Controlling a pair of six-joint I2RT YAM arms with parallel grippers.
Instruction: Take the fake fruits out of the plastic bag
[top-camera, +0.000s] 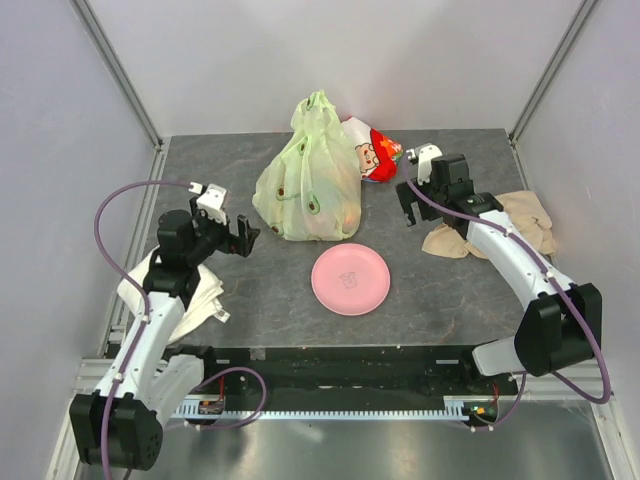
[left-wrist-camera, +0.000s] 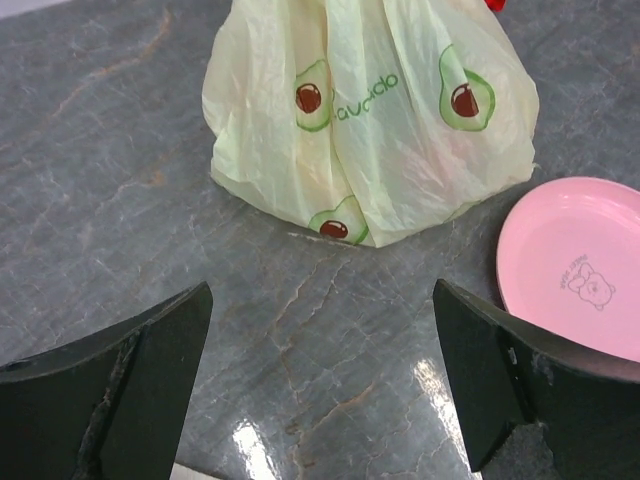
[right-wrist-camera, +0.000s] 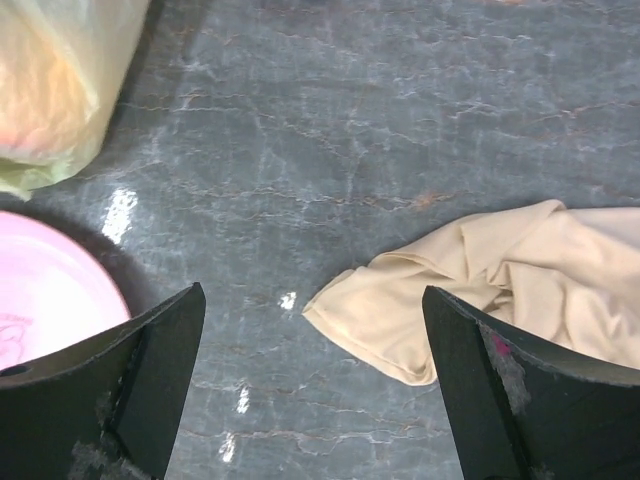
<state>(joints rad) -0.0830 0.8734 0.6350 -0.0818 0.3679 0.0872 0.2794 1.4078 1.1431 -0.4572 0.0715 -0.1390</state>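
The pale-green plastic bag (top-camera: 308, 178) with avocado prints stands bunched and closed at the table's back middle. It also shows in the left wrist view (left-wrist-camera: 370, 120) and at the top left of the right wrist view (right-wrist-camera: 55, 85). The fake fruits are inside it, seen only as orange and red blurs through the film. My left gripper (top-camera: 243, 236) is open and empty, left of the bag, above bare table (left-wrist-camera: 320, 390). My right gripper (top-camera: 408, 208) is open and empty, right of the bag (right-wrist-camera: 312, 400).
A pink round plate (top-camera: 350, 279) lies in front of the bag, also seen in the wrist views (left-wrist-camera: 580, 265) (right-wrist-camera: 50, 290). A white-and-red cartoon pouch (top-camera: 372, 152) lies behind the bag. A beige cloth (top-camera: 500, 225) (right-wrist-camera: 480, 290) lies at right. A white cloth (top-camera: 195, 295) lies under the left arm.
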